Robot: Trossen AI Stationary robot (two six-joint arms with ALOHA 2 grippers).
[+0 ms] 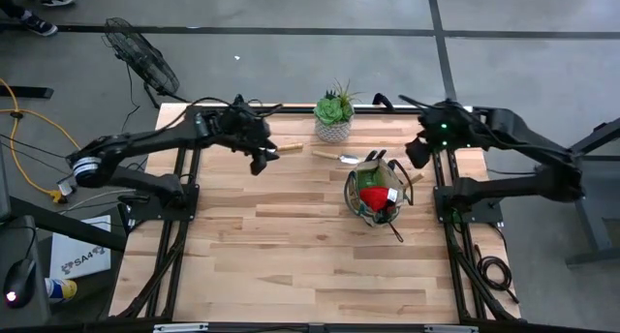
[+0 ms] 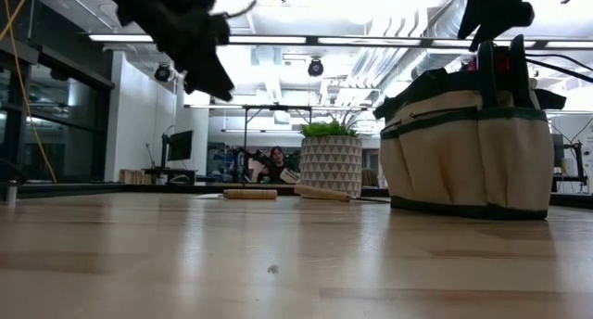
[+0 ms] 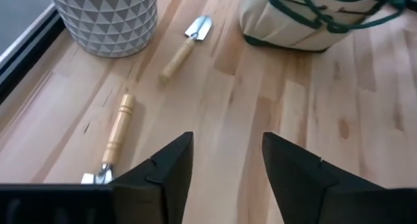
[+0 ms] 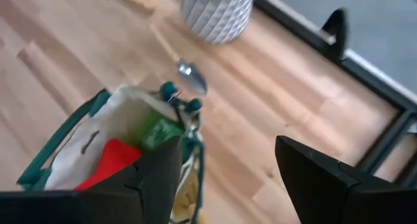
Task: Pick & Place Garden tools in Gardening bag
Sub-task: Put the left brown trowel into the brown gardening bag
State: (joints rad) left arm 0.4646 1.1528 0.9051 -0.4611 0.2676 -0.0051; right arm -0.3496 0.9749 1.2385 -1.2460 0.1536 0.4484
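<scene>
The khaki gardening bag (image 1: 378, 193) stands at the table's right middle, with a red cone-shaped piece (image 4: 107, 162) and a green spray bottle (image 4: 156, 133) inside. A wooden-handled trowel (image 1: 339, 158) lies flat on the table between the bag and the plant pot. A second wooden-handled tool (image 3: 117, 133) lies flat near the far edge. My left gripper (image 1: 260, 161) is open above the table, beside that tool's handle; it also shows in the left wrist view (image 3: 227, 142). My right gripper (image 1: 417, 154) is open and empty above the bag's far right side; it also shows in the right wrist view (image 4: 228, 152).
A green succulent in a white patterned pot (image 1: 334, 120) stands at the table's far edge, close to both loose tools. Bare wooden table (image 1: 291, 256) spreads toward the near edge. A person (image 2: 276, 161) shows far off in the room behind.
</scene>
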